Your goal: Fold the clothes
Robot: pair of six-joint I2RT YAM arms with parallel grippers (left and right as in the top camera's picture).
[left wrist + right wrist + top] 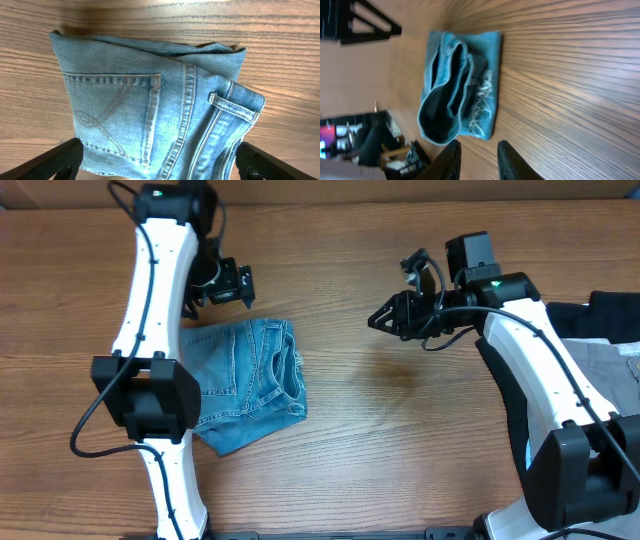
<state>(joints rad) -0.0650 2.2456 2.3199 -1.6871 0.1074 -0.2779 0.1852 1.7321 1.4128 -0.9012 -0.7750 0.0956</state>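
While the folded light-blue jeans [245, 385] are laid in a bundle on the wooden table [400, 430], the left gripper [232, 284] is held wide open just beside them, and the right gripper [388, 316] is seen well apart from them, its fingers [451, 162] parted a little with nothing gripped.

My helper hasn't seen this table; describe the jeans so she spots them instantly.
On the wooden table, look beside the left arm. The jeans are a folded light-blue denim bundle, unlike the grey garment and black garment at the right edge.
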